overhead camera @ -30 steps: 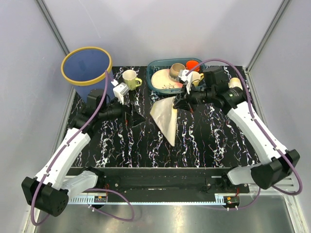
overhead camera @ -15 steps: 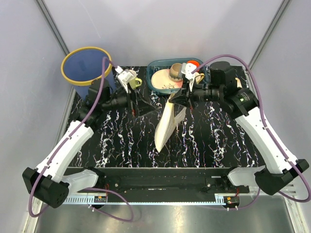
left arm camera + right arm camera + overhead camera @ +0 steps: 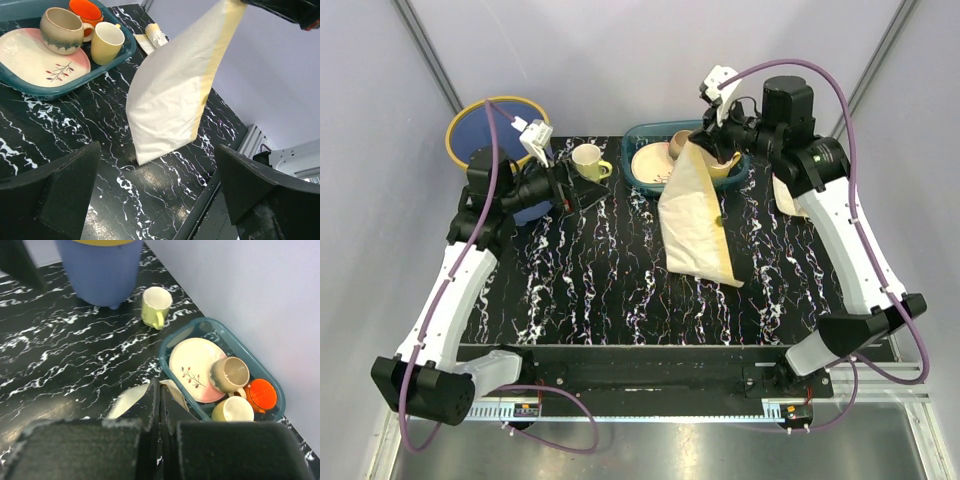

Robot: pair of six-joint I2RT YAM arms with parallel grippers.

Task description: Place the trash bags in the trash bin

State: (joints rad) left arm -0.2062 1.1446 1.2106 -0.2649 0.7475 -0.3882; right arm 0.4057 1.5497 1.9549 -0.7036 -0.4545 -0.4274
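A large cream-white trash bag [image 3: 695,220] hangs over the table from my right gripper [image 3: 704,148], which is shut on its top edge above the basket's near rim. In the right wrist view the film [image 3: 126,401] pokes out on both sides of the closed jaws [image 3: 160,396]. My left gripper [image 3: 592,190] is open and empty, left of the bag and apart from it; its view shows the bag [image 3: 170,95] ahead of the wide fingers [image 3: 159,175]. A small pale bundle [image 3: 152,36] lies beyond the bag. The blue, yellow-rimmed trash bin [image 3: 495,125] stands at the back left, partly behind my left arm.
A teal basket [image 3: 642,140] at the back holds a cream plate [image 3: 195,362] and several mugs. A yellow-green mug [image 3: 588,160] stands between bin and basket. The table's right edge [image 3: 235,150] is well to the right of the bag's lower corner.
My right gripper has lifted the bag up and back toward the basket, so it now hangs spread out. My left arm has risen and pulled back toward the bin, still open.
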